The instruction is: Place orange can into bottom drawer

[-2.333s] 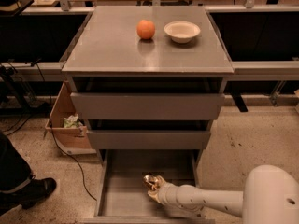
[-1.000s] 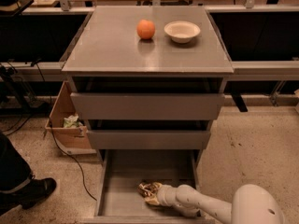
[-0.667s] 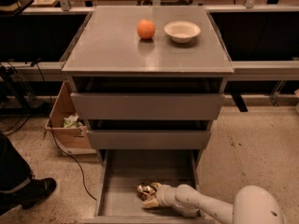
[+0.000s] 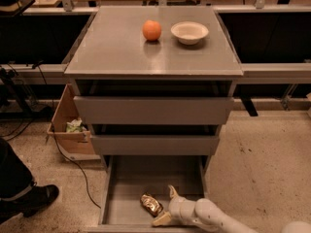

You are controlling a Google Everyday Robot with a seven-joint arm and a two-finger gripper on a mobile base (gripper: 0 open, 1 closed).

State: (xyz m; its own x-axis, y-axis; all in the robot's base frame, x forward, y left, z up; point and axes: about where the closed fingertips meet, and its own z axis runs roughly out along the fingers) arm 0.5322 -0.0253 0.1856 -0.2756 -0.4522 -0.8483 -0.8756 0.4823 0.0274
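A cardboard box (image 4: 68,127) stands at the left. The orange can (image 4: 151,204) lies on the floor of the open bottom drawer (image 4: 146,176). Just right of it is the gripper (image 4: 166,207), jaws spread wide, gripping nothing. A bowl (image 4: 189,32) sits on the table (image 4: 112,52).

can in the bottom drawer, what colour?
Shiny golden-brown orange can, in the bottom drawer beside the open end effector; camera view.

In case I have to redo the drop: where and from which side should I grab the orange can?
Across its middle, from the right. The orange can lies on its side on the bottom drawer floor. Its long flank faces the open gripper right of it, so the gripper could likely straddle it there.
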